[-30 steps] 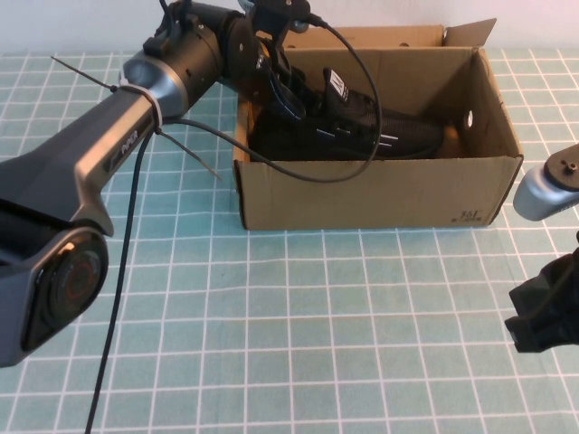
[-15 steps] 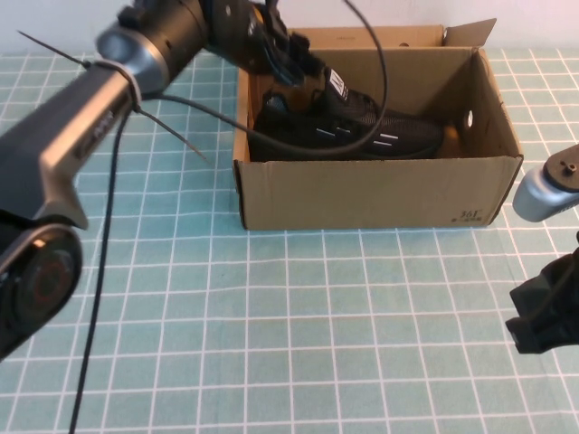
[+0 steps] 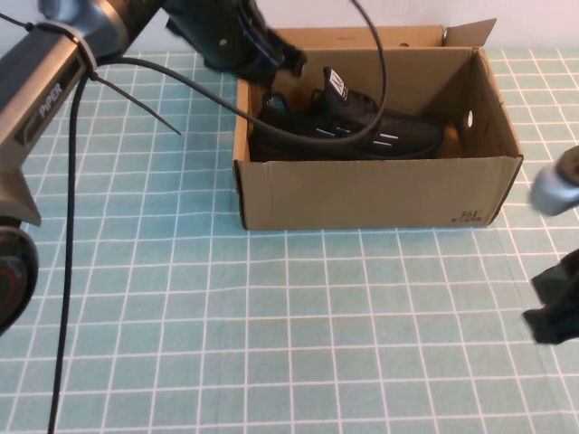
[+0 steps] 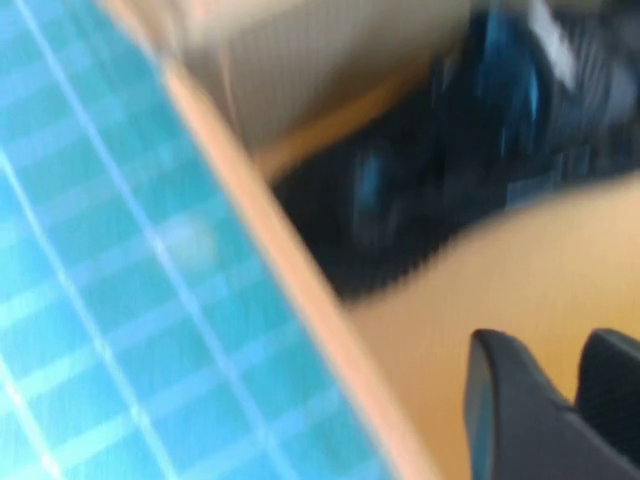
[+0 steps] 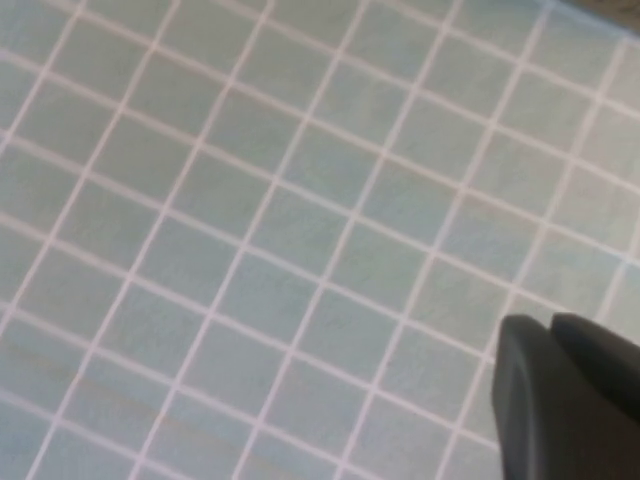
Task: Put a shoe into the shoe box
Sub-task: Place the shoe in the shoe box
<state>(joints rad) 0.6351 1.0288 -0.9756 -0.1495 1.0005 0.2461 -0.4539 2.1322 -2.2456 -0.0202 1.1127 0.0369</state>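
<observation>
The black shoe [image 3: 362, 127] lies on its side inside the brown shoe box [image 3: 362, 194], its toe toward the right wall. My left gripper [image 3: 279, 56] hangs above the box's back left corner, clear of the shoe, slightly open and empty. In the left wrist view its fingers [image 4: 575, 370] hover over the cardboard floor, with the blurred shoe [image 4: 440, 180] beyond and the box wall [image 4: 300, 290] alongside. My right gripper [image 3: 556, 312] is at the table's right edge, shut and empty; in the right wrist view [image 5: 555, 345] it hangs over bare mat.
A green mat with a white grid [image 3: 271, 316] covers the table. The left arm's cable [image 3: 68, 271] hangs down on the left. The box has a raised flap [image 3: 470, 34] at its back right corner.
My left gripper has let go of the shoe and drawn back up and left, out of the box. The shoe has settled flat in the box. The right arm has shifted slightly.
</observation>
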